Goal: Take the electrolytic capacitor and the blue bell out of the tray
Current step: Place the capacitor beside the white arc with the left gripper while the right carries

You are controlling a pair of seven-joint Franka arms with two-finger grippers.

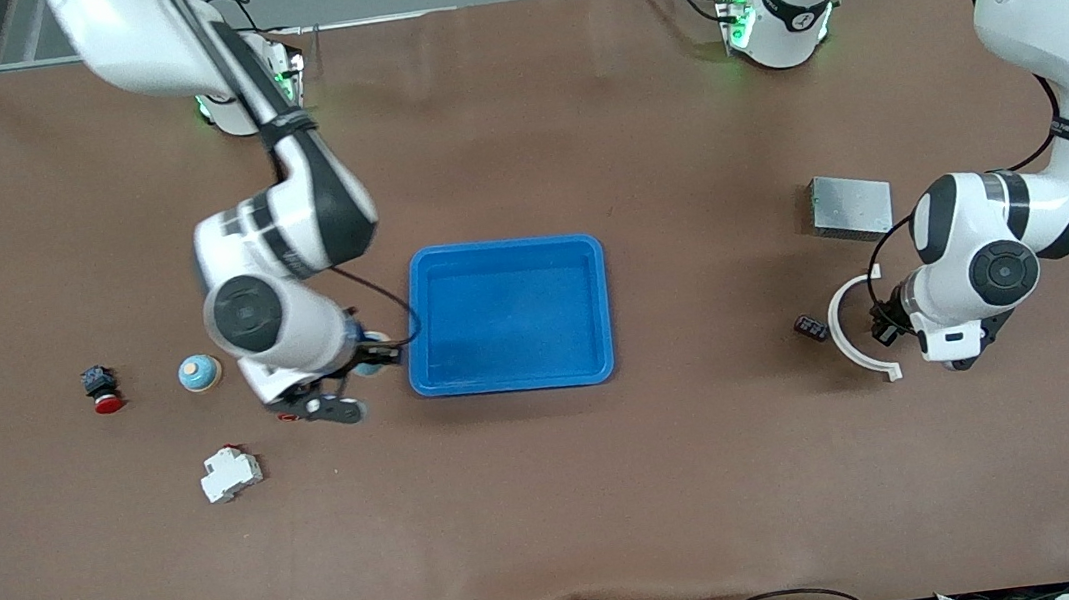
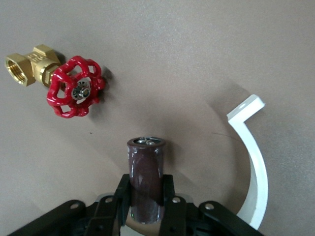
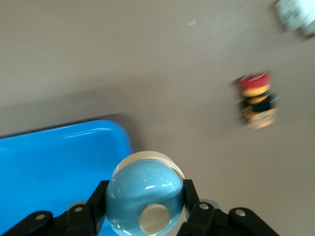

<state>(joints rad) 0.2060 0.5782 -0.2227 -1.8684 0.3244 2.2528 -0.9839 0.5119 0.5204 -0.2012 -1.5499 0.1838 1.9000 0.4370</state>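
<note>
1. The right gripper (image 1: 358, 385) is clenching the blue bell (image 3: 144, 192) just off the tray's (image 1: 513, 380) edge, toward the right arm's end of the worktop (image 1: 558, 509). In the right wrist view the bell is sitting between the fingers (image 3: 193, 204), partly over the tray's corner and partly over bare worktop.
2. To place it well, I judge this arm should be carrying the bell fully clear of the rim before lowering, aiming for the bare patch between the tray and the small blue-and-tan dome (image 1: 200, 372), and keeping off the white breaker (image 1: 230, 473) and the red push-button (image 1: 103, 389).
3. The tray itself is lying empty at the middle of the worktop.
4. The left gripper (image 2: 146, 196) is grasping the electrolytic capacitor (image 2: 145, 179), a dark brown can, low over the worktop beside the white curved bracket (image 1: 852, 332).
5. Here the release should probably be happening only once the can is resting flat, so it is not rolling toward the bracket or the red-handled brass valve (image 2: 66, 81).
</note>
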